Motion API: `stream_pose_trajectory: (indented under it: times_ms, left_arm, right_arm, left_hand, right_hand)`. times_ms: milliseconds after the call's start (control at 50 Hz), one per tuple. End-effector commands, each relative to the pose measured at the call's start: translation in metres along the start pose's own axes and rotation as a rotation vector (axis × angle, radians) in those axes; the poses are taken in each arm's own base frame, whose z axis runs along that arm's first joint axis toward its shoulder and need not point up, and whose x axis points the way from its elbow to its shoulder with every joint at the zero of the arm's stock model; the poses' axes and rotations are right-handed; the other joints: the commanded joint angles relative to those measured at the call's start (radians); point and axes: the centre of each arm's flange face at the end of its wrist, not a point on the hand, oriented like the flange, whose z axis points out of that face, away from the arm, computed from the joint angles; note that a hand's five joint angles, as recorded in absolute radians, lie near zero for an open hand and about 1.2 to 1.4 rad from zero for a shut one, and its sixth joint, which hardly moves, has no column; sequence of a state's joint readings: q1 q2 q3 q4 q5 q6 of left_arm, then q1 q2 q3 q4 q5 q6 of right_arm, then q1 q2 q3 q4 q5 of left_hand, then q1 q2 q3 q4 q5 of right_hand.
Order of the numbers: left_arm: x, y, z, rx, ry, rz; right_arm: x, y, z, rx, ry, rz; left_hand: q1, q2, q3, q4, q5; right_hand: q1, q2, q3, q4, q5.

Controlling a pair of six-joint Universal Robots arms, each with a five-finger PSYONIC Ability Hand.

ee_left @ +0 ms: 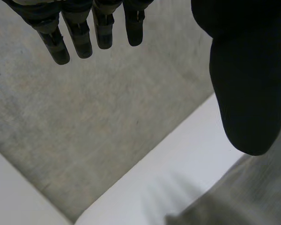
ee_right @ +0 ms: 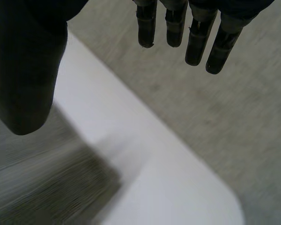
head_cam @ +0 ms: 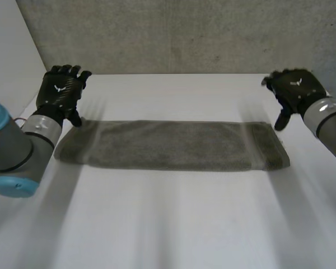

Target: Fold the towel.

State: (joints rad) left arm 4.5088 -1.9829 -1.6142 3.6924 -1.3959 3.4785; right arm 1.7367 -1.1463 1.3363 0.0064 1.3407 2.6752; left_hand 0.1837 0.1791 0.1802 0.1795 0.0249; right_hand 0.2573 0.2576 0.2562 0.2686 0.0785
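the towel (head_cam: 171,145) lies flat near the middle of the white counter (head_cam: 173,224), a grey-green terry strip running long from side to side, with a doubled, thicker look along its near edge. its left end is rounded and a little rumpled, and its right end is squarer.

the left hand (head_cam: 60,92) is at the towel's far left corner, back of the hand up, its fingers (ee_left: 79,37) straight and released, holding nothing. its thumb points down at the corner; i cannot tell if the tip touches the cloth. the right hand (head_cam: 295,89) is at the far right corner in the same pose, its fingers (ee_right: 196,42) straight and loose, grasping nothing, and its thumb hangs just beside the towel's end. in each wrist view the towel's corner lies below the thumb, with the concrete wall behind the fingertips.

both arms come in from the near corners of the counter. the counter's far edge meets a rough grey concrete wall (head_cam: 185,33), and a plain white panel (head_cam: 11,56) stands along the left side.
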Motion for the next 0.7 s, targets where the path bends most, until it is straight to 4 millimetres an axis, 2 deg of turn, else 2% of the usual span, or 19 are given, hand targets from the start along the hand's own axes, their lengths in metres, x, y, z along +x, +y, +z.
stream_pose_trajectory:
  times_ms: [20, 140, 180, 200, 240, 520, 540, 560, 580, 600, 680, 700]
  left_arm:
    - [0.004, -0.013, -0.027, -0.022, 0.040, -0.253]
    - [0.010, -0.004, -0.042, -0.103, 0.055, -0.390]
    - [0.011, -0.002, -0.043, -0.113, 0.055, -0.395]
    - [0.012, -0.001, -0.044, -0.117, 0.054, -0.394]
    - [0.013, 0.000, -0.045, -0.122, 0.056, -0.395]
    - [0.018, 0.006, -0.052, -0.149, 0.067, -0.399]
    - [0.018, 0.006, -0.052, -0.149, 0.067, -0.399]
    - [0.019, 0.007, -0.053, -0.152, 0.069, -0.399]
    - [0.020, 0.007, -0.054, -0.155, 0.071, -0.400]
    - [0.020, 0.007, -0.054, -0.155, 0.071, -0.400]
    - [0.021, 0.008, -0.055, -0.159, 0.073, -0.399]
    - [0.021, 0.008, -0.055, -0.159, 0.073, -0.399]
  right_arm:
    - [-0.008, 0.035, -0.015, -0.160, -0.066, 0.058]
    - [-0.010, 0.057, -0.012, -0.163, -0.079, 0.060]
    - [-0.014, 0.081, -0.003, -0.189, -0.088, 0.073]
    - [-0.014, 0.081, -0.003, -0.190, -0.088, 0.073]
    - [-0.020, 0.098, 0.005, -0.205, -0.097, 0.078]
    - [-0.016, 0.111, 0.013, -0.217, -0.087, 0.055]
    - [-0.016, 0.112, 0.014, -0.214, -0.086, 0.053]
    - [-0.014, 0.112, 0.016, -0.210, -0.078, 0.052]
    - [-0.014, 0.112, 0.016, -0.210, -0.078, 0.052]
    - [-0.013, 0.111, 0.017, -0.203, -0.071, 0.049]
    - [-0.005, 0.113, 0.019, -0.198, -0.034, 0.046]
    - [0.003, 0.112, 0.019, -0.195, -0.005, 0.045]
  left_hand:
    - [0.018, 0.023, 0.021, 0.022, 0.002]
    - [0.027, 0.031, 0.030, 0.031, 0.011]
    - [0.027, 0.031, 0.030, 0.031, 0.011]
    - [0.027, 0.031, 0.030, 0.031, 0.011]
    - [0.027, 0.031, 0.030, 0.031, 0.011]
    - [0.027, 0.031, 0.030, 0.031, 0.011]
    - [0.027, 0.031, 0.030, 0.031, 0.011]
    - [0.027, 0.031, 0.030, 0.031, 0.011]
    - [0.027, 0.031, 0.030, 0.031, 0.011]
    - [0.027, 0.031, 0.030, 0.031, 0.011]
    - [0.030, 0.034, 0.033, 0.034, 0.014]
    - [0.030, 0.034, 0.033, 0.034, 0.014]
  right_hand:
    - [0.089, 0.089, 0.090, 0.077, 0.093]
    - [0.121, 0.121, 0.122, 0.110, 0.126]
    - [0.197, 0.197, 0.198, 0.186, 0.201]
    - [0.198, 0.197, 0.199, 0.186, 0.202]
    - [0.244, 0.244, 0.246, 0.233, 0.249]
    - [0.324, 0.324, 0.325, 0.313, 0.328]
    - [0.501, 0.501, 0.502, 0.490, 0.505]
    - [0.878, 0.878, 0.879, 0.867, 0.882]
    - [0.882, 0.881, 0.883, 0.870, 0.886]
    - [1.108, 1.108, 1.109, 1.097, 1.113]
    - [1.139, 1.139, 1.140, 1.128, 1.143]
    - [1.139, 1.139, 1.140, 1.128, 1.143]
